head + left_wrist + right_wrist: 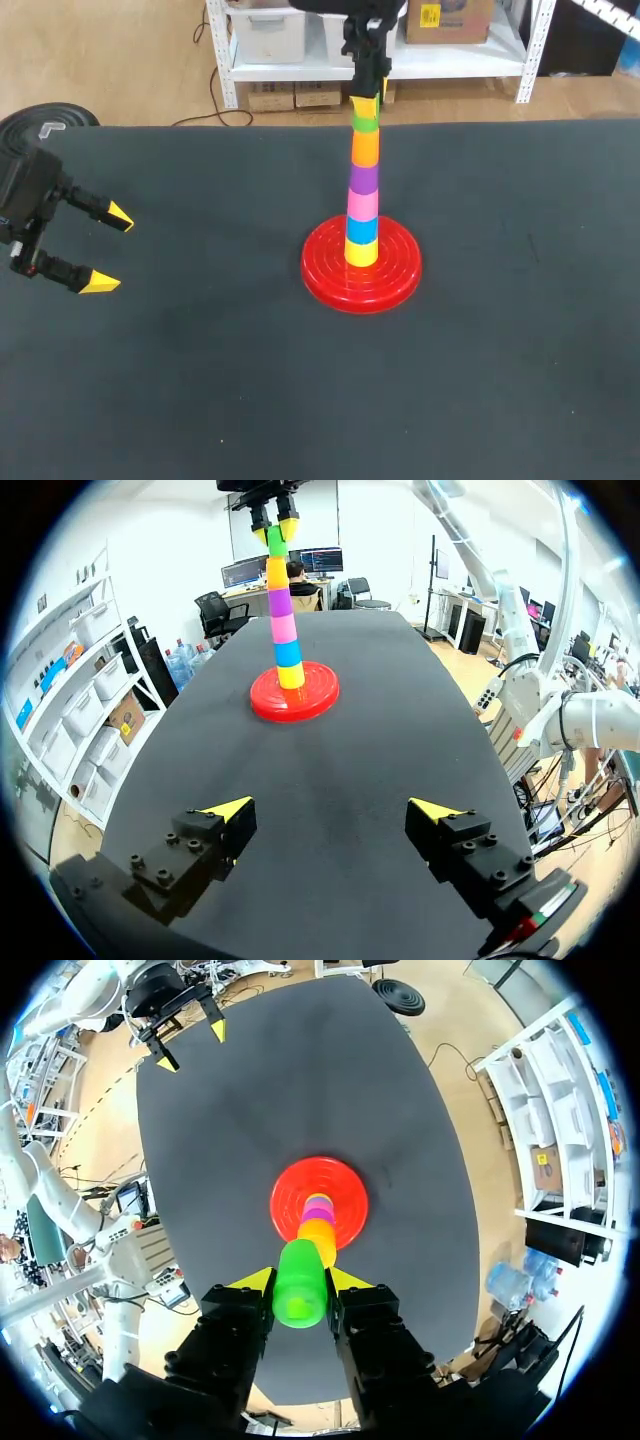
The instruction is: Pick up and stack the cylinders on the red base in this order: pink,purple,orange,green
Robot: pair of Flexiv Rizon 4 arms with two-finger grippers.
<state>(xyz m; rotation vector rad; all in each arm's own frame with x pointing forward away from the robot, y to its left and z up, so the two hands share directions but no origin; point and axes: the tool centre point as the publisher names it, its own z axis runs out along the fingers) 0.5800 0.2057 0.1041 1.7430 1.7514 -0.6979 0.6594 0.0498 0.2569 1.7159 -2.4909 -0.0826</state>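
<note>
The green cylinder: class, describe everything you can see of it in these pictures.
The green cylinder is a smooth, glossy, plastic-looking piece, bright green, with a rounded top end. It stands upright as the top piece of the coloured tower. It sits directly on the orange cylinder, above the middle of the red base. The right gripper is shut on it from above, with one yellow-tipped finger against each side. Nothing else touches it.

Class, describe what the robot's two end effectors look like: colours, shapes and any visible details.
Both the left end effector and right end effector are black, with two blocky fingers dotted with round screw holes. Each finger ends in a bright yellow wedge-shaped tip.
</note>
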